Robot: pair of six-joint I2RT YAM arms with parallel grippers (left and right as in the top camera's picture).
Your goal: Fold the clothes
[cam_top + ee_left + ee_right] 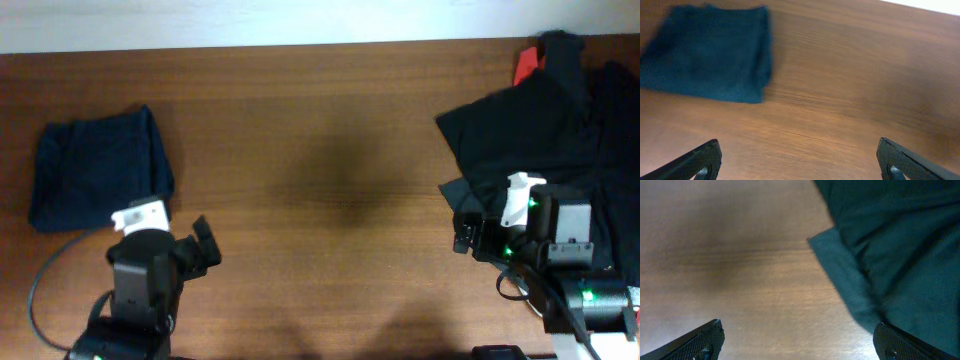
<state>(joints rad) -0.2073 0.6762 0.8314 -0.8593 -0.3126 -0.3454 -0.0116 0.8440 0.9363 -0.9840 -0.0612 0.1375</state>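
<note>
**Left hand** (801, 162): released, fingers spread wide, nothing between them. It hovers over bare worktop (330, 150) at the near edge, about 7 o'clock on the overhead view.

**Right hand** (800, 339): released, fingers spread wide, grasping nothing. It sits at about 4 o'clock on the overhead view. One fingertip is just beside the nearest cloth edge; whether it touches cannot be told.

**Shorts** (100, 170): navy, at 10 o'clock from the left hand and apart from it. They lie as a compact, roughly square packet at the worktop's 9 o'clock side. The edges look fairly even and no waistband or button shows. Judged folded and set aside.

**Pile** (545, 125): black cloth, at 1 o'clock from the right hand. It is spread loosely across the worktop's 2 to 3 o'clock corner and runs off the overhead view. It is rumpled, with overlapping layers and a loose flap pointing toward the centre. How many garments it holds cannot be told.

**Red garment** (526, 63): a small patch at the pile's far edge, 12 o'clock from the right hand, mostly buried under black cloth.

**Worktop**: brown wood, bare between shorts and pile.

**Progress**: one item appears done and the pile is unfolded, so most of the task is left. The likely next step is for the right hand to draw one garment out toward the centre.
</note>
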